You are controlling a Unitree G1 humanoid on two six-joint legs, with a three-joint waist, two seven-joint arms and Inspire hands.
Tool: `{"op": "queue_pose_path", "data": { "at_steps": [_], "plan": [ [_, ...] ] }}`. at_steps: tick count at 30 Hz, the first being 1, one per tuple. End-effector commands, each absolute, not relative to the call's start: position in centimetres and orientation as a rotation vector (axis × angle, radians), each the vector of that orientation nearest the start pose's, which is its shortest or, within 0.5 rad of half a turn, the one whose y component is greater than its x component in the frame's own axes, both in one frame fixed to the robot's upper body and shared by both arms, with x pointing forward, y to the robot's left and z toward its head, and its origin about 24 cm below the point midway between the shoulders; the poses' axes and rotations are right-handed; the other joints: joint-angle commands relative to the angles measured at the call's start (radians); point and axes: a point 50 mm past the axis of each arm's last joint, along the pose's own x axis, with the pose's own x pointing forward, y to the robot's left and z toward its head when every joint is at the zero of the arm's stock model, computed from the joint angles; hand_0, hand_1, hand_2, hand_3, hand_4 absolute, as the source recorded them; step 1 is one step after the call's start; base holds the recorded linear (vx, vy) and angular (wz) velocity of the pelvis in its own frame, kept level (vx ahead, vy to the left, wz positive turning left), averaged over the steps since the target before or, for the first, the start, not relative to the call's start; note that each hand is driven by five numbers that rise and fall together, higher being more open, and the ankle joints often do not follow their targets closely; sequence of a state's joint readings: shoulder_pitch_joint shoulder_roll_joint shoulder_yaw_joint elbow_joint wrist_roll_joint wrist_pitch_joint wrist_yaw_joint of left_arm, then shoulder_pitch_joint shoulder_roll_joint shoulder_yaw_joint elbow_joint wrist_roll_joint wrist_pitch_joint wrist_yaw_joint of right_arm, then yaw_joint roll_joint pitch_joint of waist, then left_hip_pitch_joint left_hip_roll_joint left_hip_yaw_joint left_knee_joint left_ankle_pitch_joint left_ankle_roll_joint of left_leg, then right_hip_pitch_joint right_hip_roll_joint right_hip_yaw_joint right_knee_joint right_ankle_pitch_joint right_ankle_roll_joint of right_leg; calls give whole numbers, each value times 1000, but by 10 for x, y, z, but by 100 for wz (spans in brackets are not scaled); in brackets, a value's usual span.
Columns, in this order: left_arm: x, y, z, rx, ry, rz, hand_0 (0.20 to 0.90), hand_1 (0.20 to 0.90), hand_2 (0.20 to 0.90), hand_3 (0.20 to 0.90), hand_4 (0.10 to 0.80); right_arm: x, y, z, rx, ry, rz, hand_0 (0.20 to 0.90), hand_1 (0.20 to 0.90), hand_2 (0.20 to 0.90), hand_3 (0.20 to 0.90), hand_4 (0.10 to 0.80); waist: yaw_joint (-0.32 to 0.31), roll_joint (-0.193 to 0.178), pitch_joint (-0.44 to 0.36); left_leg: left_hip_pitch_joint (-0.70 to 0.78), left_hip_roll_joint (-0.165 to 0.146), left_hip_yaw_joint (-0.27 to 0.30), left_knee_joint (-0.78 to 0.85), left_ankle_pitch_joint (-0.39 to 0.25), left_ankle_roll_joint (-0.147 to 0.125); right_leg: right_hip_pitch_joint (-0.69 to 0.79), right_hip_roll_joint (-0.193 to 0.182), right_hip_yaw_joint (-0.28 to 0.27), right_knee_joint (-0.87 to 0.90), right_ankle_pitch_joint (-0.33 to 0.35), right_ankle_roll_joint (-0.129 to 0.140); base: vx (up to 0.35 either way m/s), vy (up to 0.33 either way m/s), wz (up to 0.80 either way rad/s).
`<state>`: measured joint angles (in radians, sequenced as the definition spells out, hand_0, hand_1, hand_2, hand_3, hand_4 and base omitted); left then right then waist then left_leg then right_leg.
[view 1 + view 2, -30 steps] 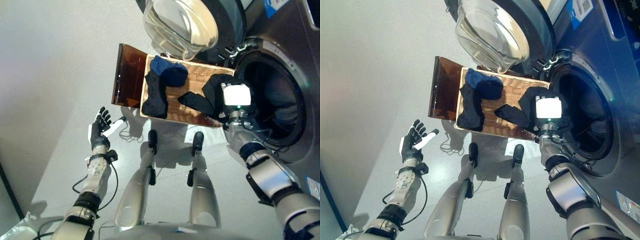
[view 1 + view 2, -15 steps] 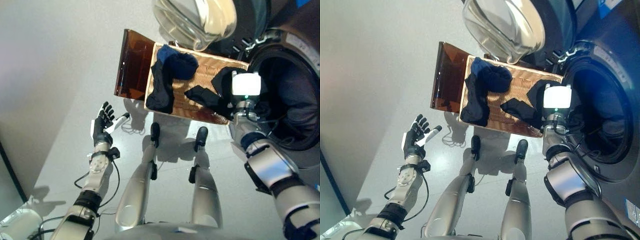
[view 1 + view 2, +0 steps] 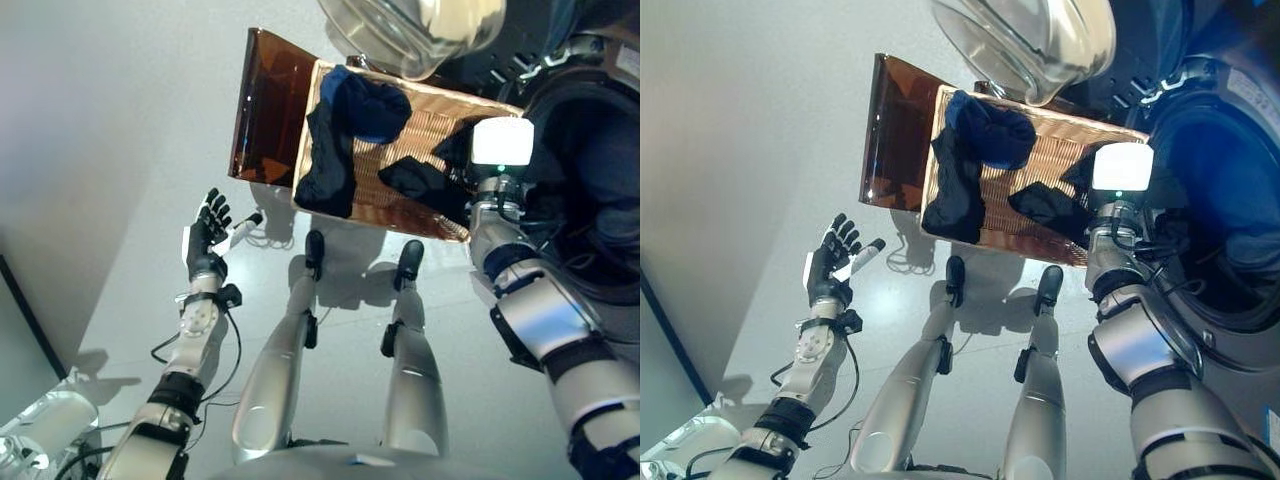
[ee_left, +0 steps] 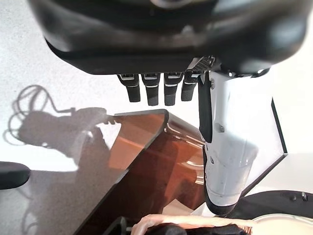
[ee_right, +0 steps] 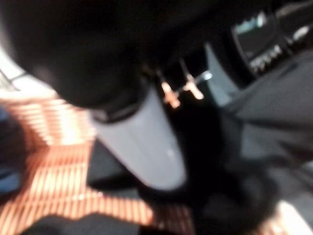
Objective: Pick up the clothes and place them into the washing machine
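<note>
Clothes: a dark garment (image 3: pixel 425 180) lies at the woven basket's (image 3: pixel 400 130) end nearest the washing machine drum (image 3: pixel 600 190), directly beneath your right hand (image 5: pixel 142 142); its grip cannot be judged. Your left hand (image 3: pixel 207 240) hangs released, well apart over the floor. Right arm is nearer.

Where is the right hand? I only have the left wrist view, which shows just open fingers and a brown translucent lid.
Observer: The right hand is at the woven wicker basket, at its end nearest the grey washing machine's round opening, by a black garment.
Operator: Is the washer door open?
Observer: Yes, the glass door is swung open above the basket.
Operator: Any other clothes in there?
Observer: A dark blue piece and a second black piece, at the basket's left end.
</note>
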<state>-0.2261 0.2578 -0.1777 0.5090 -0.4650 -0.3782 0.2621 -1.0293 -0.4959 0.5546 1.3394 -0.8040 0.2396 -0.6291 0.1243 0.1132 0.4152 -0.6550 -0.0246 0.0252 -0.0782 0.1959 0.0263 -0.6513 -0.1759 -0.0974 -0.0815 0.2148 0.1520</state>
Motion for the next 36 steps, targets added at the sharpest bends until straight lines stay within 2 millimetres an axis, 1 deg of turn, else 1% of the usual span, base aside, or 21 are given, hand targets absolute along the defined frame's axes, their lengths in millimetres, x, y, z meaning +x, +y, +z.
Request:
{"op": "queue_pose_path", "data": {
  "at_steps": [1, 6, 10, 14, 16, 18, 20, 21, 23, 24, 25, 30, 32, 36],
  "plan": [
    [280, 213, 43, -94, -181, 254, 900, 900, 900, 900, 800, 392, -269, 159, -1797, -44, -630, 200, 200, 200, 200, 300, -8, -1, -31, -40, -19, 16, 63, -55, -86, -21, 0, 2, 11, 28, -12, 0, 0, 0],
    [278, 216, 41, -93, -175, 270, 900, 900, 900, 900, 800, 387, -275, 153, -1728, -27, -663, 200, 200, 200, 200, 300, -14, -5, -36, -34, -18, 19, 67, -58, -87, -13, 1, -1, 11, 24, -12, 0, 0, 0],
    [277, 218, 38, -96, -163, 291, 900, 900, 900, 900, 800, 382, -281, 147, -1614, -14, -708, 200, 200, 200, 200, 300, -21, -9, -41, -22, -15, 20, 66, -60, -88, -3, 3, -1, 14, 19, -13, 0, 0, 0],
    [275, 221, 36, -99, -154, 320, 900, 900, 900, 900, 800, 377, -278, 131, -1475, -20, -716, 200, 200, 200, 200, 300, -34, -18, -47, -5, -11, 24, 65, -64, -89, 13, 5, -1, 15, 14, -13, 0, 0, 0],
    [274, 223, 33, -96, -142, 339, 900, 900, 900, 900, 800, 373, -276, 120, -1396, -25, -719, 200, 200, 200, 200, 300, -45, -23, -51, 6, -9, 22, 67, -67, -89, 23, 6, -1, 19, 10, -14, 9, -9, -2],
    [273, 224, 31, -96, -136, 348, 900, 900, 900, 900, 800, 371, -275, 117, -1375, -31, -713, 200, 200, 200, 200, 300, -48, -26, -52, 10, -9, 22, 68, -69, -89, 28, 6, -3, 20, 7, -15, 0, 0, 0],
    [269, 229, 24, -99, -108, 394, 900, 900, 900, 900, 800, 362, -269, 104, -1143, -88, -704, 200, 200, 200, 200, 300, -69, -42, -56, 34, -4, 24, 81, -82, -88, 54, 9, -2, 29, -4, -17, 22, -44, -4],
    [269, 229, 24, -99, -108, 394, 900, 900, 900, 900, 800, 362, -269, 104, -1143, -88, -704, 200, 200, 200, 200, 300, -70, -42, -59, 29, -5, 24, 80, -80, -88, 50, 8, -2, 28, -1, -17, 26, -43, -5],
    [266, 231, 18, -94, -83, 418, 900, 900, 900, 900, 800, 354, -265, 98, -974, -127, -683, 200, 200, 200, 200, 300, -84, -53, -60, 49, -1, 23, 88, -89, -88, 71, 10, 0, 34, -9, -18, 21, -29, -3],
    [266, 231, 18, -94, -83, 417, 900, 900, 900, 900, 800, 354, -265, 97, -973, -126, -683, 200, 200, 200, 200, 300, -84, -54, -63, 45, -2, 23, 87, -87, -87, 68, 9, 0, 33, -7, -18, 16, -35, -1],
    [264, 234, 11, -81, -53, 435, 900, 900, 900, 900, 800, 345, -269, 86, -792, -105, -696, 200, 200, 200, 200, 300, -94, -61, -66, 55, -1, 22, 90, -91, -86, 80, 9, -1, 35, -11, -19, 18, -31, 0],
    [259, 241, 2, -84, -14, 486, 900, 900, 900, 900, 800, 322, -274, 58, -248, -67, -752, 200, 200, 200, 200, 300, -111, -70, -77, 96, 5, 18, 81, -96, -85, 114, 11, -5, 39, -27, -20, 37, -39, 1],
    [258, 241, 3, -90, -18, 484, 900, 900, 900, 900, 800, 313, -276, 45, -93, -42, -760, 200, 200, 200, 200, 300, -114, -70, -79, 106, 5, 17, 77, -97, -85, 124, 12, -7, 40, -32, -20, 36, -25, 1],
    [257, 243, 3, -108, -18, 491, 900, 900, 900, 900, 800, 302, -276, 28, 212, -39, -783, 200, 200, 200, 200, 300, -121, -71, -82, 117, 6, 17, 76, -101, -85, 132, 13, -5, 40, -38, -23, 17, -9, -2]
  ]
}}
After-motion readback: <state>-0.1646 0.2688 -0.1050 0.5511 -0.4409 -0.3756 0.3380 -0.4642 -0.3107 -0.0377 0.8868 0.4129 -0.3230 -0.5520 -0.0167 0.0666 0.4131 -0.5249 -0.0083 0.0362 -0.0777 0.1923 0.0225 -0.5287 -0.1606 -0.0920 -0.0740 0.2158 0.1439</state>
